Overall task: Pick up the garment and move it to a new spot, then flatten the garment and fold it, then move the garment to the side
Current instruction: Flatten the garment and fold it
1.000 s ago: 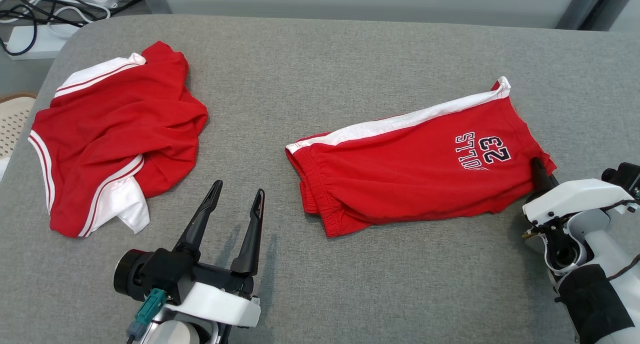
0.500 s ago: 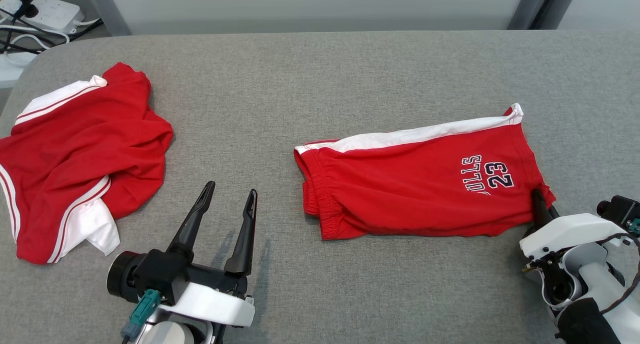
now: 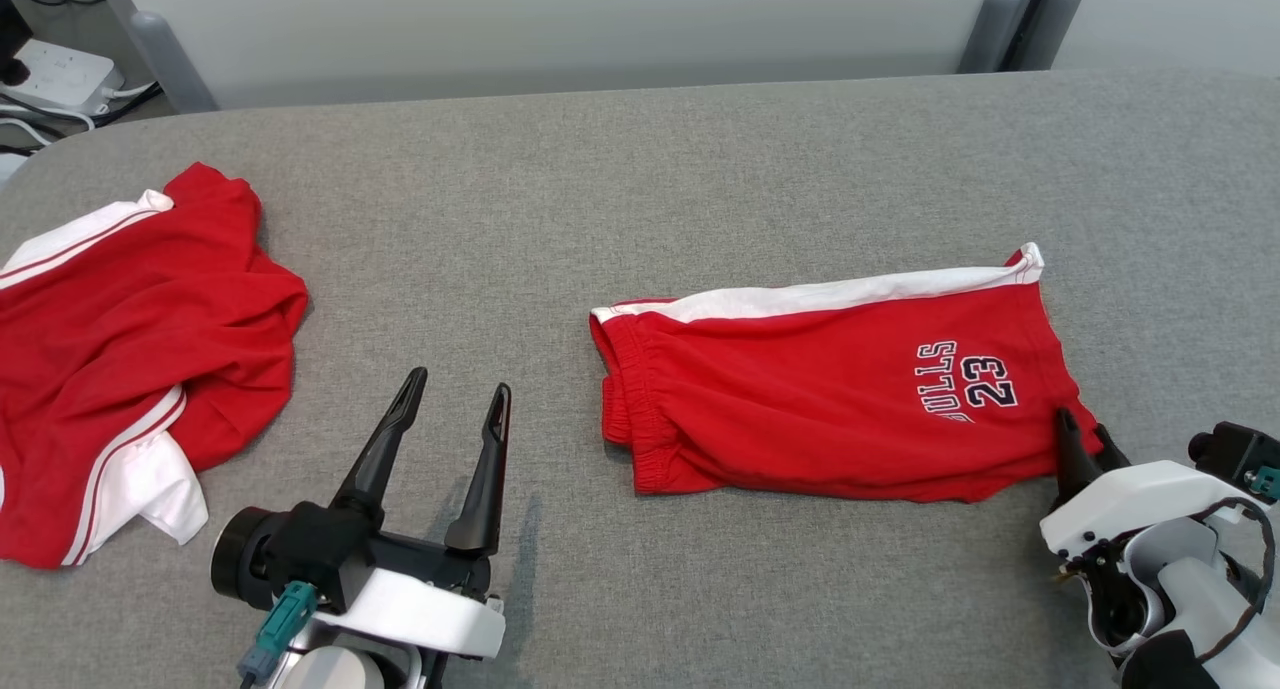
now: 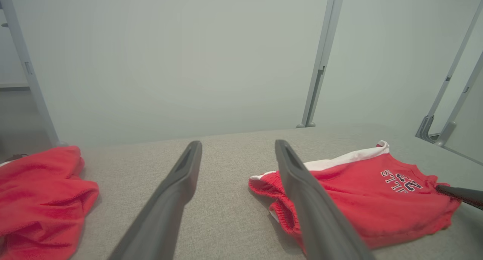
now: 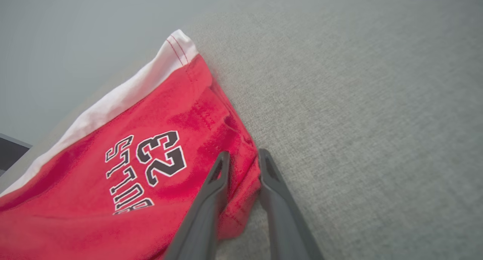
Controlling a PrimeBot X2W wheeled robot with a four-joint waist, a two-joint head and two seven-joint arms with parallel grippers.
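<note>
Nearest the camera at lower left, the left gripper (image 3: 457, 384) hangs wide open over the grey table (image 3: 640, 189), holding nothing. At lower right, the right gripper (image 3: 1081, 424), its arm partly cut off, stands narrowly parted astride the hem corner of the folded red shorts (image 3: 820, 399), which lie flat right of centre. Farther left, a crumpled second red garment (image 3: 130, 349) is cropped by the frame edge.

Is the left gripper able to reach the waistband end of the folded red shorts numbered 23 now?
Probably yes: the left gripper is open and empty, and nothing lies on the grey cloth tabletop between it and the waistband of the folded red shorts.
</note>
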